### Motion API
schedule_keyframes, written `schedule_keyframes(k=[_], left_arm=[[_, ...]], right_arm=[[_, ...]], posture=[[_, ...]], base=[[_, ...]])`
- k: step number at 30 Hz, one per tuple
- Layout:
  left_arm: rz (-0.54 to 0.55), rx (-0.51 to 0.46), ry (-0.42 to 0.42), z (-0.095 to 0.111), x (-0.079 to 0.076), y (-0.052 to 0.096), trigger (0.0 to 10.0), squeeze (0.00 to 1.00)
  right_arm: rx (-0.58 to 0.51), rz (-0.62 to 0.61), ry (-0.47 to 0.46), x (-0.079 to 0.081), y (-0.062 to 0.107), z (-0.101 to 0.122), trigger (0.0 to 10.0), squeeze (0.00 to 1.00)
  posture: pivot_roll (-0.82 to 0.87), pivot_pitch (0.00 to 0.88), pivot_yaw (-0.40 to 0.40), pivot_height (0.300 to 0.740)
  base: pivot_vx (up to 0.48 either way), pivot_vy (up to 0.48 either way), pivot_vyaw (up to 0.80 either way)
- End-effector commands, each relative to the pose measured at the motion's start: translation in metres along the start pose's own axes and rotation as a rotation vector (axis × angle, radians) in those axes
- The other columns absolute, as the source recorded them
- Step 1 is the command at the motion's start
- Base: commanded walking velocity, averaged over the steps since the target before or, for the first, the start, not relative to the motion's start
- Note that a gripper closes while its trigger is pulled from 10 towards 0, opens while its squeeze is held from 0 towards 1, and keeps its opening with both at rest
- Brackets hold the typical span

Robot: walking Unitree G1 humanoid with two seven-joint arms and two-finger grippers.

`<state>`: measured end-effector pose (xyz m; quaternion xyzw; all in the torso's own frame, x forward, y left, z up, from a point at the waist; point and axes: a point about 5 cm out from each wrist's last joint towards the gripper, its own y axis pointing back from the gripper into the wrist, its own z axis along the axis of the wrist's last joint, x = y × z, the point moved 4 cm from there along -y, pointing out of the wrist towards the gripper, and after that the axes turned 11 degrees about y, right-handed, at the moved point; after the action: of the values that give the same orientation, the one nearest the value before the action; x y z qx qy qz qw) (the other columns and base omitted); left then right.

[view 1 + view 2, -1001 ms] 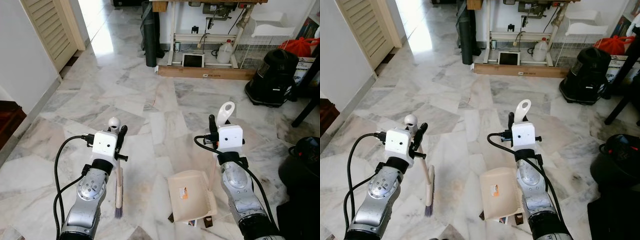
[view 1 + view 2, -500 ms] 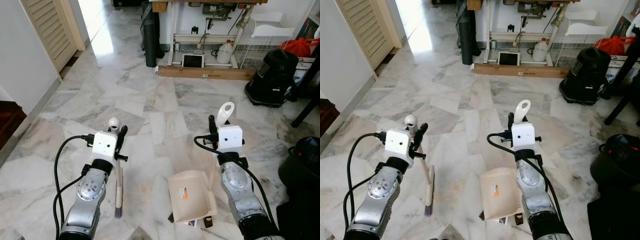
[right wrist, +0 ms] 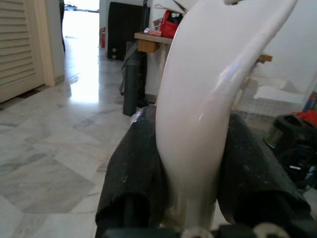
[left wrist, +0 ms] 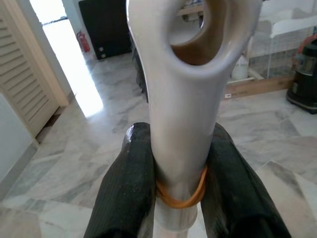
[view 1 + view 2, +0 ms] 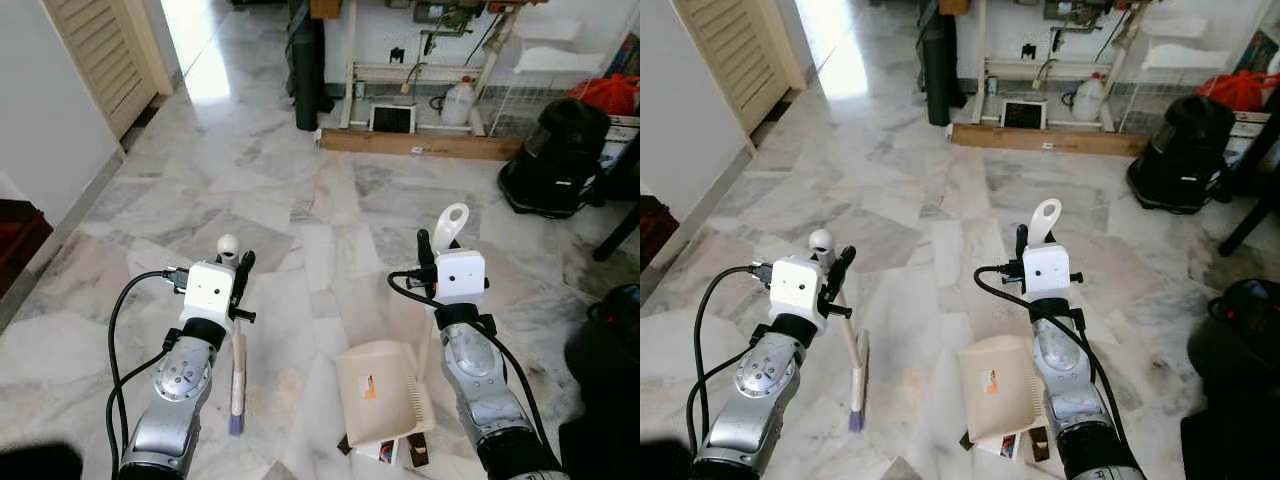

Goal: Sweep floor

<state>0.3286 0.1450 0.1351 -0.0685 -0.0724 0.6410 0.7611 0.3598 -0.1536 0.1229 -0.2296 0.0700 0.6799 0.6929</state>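
My left gripper (image 5: pixel 241 272) is shut on the cream handle of a hand brush (image 5: pixel 238 365). The brush hangs down with its bluish bristles (image 5: pixel 235 425) at the marble floor. In the left wrist view the black fingers (image 4: pixel 130 183) clamp the handle just under its loop, by an orange rubber band. My right gripper (image 5: pixel 424 252) is shut on the upright white handle (image 5: pixel 451 222) of a beige dustpan (image 5: pixel 378 402), whose pan rests on the floor. A few dark scraps and paper bits (image 5: pixel 385 452) lie at the pan's near edge.
A black vacuum cleaner (image 5: pixel 555 160) stands at the right, and a black bag (image 5: pixel 612 345) lies nearer on the right. A wooden plank (image 5: pixel 420 145), a white jug (image 5: pixel 458 103) and a dark upright roll (image 5: pixel 307 70) line the far wall. A louvred door (image 5: pixel 100 50) is at the left.
The whole picture has shifted a little, so the camera moved. Both grippers keep their hold. More of the scraps at the dustpan's near edge show now.
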Motion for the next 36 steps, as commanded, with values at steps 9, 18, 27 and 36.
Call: schedule_keyframes(k=[9,18,27,36], left_arm=[[-0.002,-0.041,-0.013,0.0110,0.0010,-0.0016,10.0,0.00],[-0.005,-0.039,-0.015,0.0111,0.0015,-0.0014,10.0,0.00],[-0.009,-0.033,-0.033,0.0102,0.0015,-0.0008,10.0,0.00],[-0.013,-0.035,-0.034,0.0102,0.0001,-0.0008,10.0,0.00]], right_arm=[[-0.044,-0.007,-0.001,-0.0017,-0.0047,0.0120,10.0,0.00],[-0.041,-0.008,-0.002,-0.0018,-0.0048,0.0115,10.0,0.00],[-0.039,-0.007,-0.003,-0.0012,-0.0040,0.0110,10.0,0.00],[-0.036,-0.011,-0.007,-0.0023,-0.0044,0.0102,10.0,0.00]], posture=[[0.04,0.115,0.039,0.740],[0.05,0.123,0.039,0.740],[0.05,0.123,0.041,0.740],[0.05,0.111,0.039,0.740]], base=[[0.000,0.000,0.00],[0.000,0.000,0.00],[0.000,0.000,0.00],[0.000,0.000,0.00]])
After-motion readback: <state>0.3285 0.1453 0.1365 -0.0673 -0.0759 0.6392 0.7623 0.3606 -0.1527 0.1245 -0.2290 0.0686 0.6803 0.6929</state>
